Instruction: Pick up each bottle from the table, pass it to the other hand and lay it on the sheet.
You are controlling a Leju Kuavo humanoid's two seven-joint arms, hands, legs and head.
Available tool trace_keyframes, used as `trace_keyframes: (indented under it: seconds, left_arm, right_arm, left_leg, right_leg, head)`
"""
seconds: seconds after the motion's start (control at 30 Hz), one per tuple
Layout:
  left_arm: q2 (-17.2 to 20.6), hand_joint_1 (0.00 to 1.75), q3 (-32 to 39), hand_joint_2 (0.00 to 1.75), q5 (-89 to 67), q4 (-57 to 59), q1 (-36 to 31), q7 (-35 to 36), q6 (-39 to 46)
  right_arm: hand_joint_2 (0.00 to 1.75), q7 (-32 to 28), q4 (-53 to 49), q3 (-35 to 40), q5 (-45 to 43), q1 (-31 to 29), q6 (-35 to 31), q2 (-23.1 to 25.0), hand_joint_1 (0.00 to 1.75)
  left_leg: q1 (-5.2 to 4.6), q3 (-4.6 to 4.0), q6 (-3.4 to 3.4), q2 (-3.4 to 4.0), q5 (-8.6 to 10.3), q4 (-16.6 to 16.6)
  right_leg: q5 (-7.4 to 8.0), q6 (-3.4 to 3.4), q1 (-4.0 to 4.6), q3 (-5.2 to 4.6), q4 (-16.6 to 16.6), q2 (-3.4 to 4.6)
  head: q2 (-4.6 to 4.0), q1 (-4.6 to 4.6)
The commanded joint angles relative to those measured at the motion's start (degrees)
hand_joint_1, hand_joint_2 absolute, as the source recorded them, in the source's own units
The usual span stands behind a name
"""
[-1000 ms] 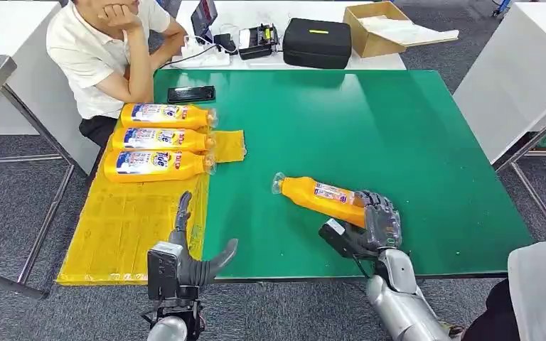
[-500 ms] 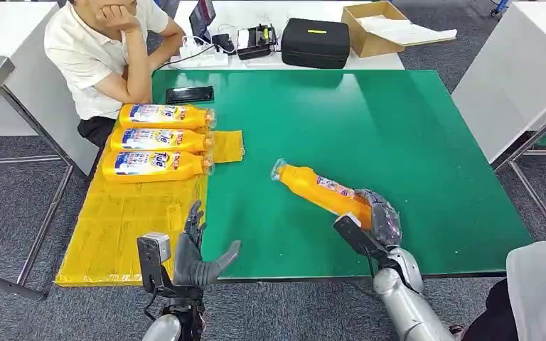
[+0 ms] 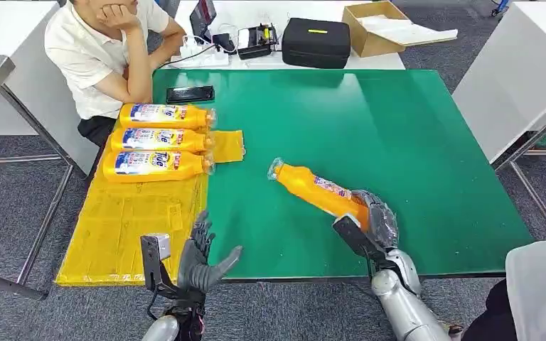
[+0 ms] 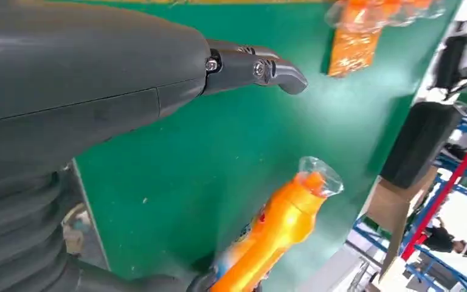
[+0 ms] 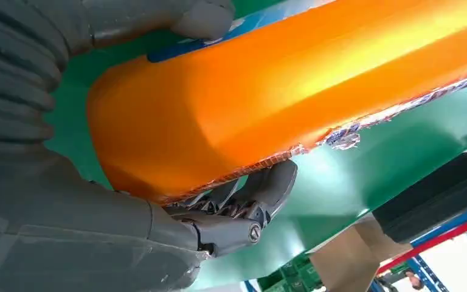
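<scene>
1. Your right hand (image 3: 371,224) grips the base end of a glossy orange plastic bottle (image 3: 318,192), fingers (image 5: 252,201) wrapped round its flat-sided body
2. Bottle long axis runs diagonal over the matte green table (image 3: 412,142); its clear-capped neck points up-left toward the sheet, base toward you
3. Your left hand (image 3: 200,257) is empty, fingers spread, palm facing the bottle, at the table's near edge
4. Three more labelled orange bottles (image 3: 158,139) lie side by side on the crinkly yellow sheet (image 3: 124,220), necks pointing right
</scene>
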Motion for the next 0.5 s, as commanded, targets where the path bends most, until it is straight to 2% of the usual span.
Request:
trace_keyframes:
  seconds: [0.03,0.3,0.5]
  left_arm:
    - [1.1,0.0,-2.0,1.75,5.1,6.9,-2.3,3.0,-2.7]
    - [-0.1,0.0,-1.2,1.75,12.2,18.7,-7.9,5.0,-6.6]
    - [-0.3,0.0,-1.4,1.75,12.3,19.3,-8.0,4.6,-6.9]
  right_arm:
    - [1.75,-0.7,3.6,1.6,-1.2,-1.1,0.2,-0.2,1.75]
    - [1.75,-1.4,5.5,4.8,-1.4,-4.6,0.0,1.1,1.75]
    - [1.75,-1.4,5.7,4.9,-1.6,-4.6,-0.1,1.0,1.75]
  left_leg:
    - [0.04,0.33,-0.01,0.08,-0.13,0.0]
    - [0.0,0.19,0.0,0.14,-0.03,-0.1]
    - [0.04,0.27,-0.01,0.17,-0.12,0.0]
  right_leg:
    - [-0.11,-0.28,0.09,0.35,-0.1,-0.03]
    - [0.0,-0.18,0.04,0.19,-0.1,0.07]
    - [-0.08,-0.28,0.1,0.29,0.0,0.05]
  head:
    - [0.0,0.0]
    - [0.0,0.0]
    - [0.0,0.0]
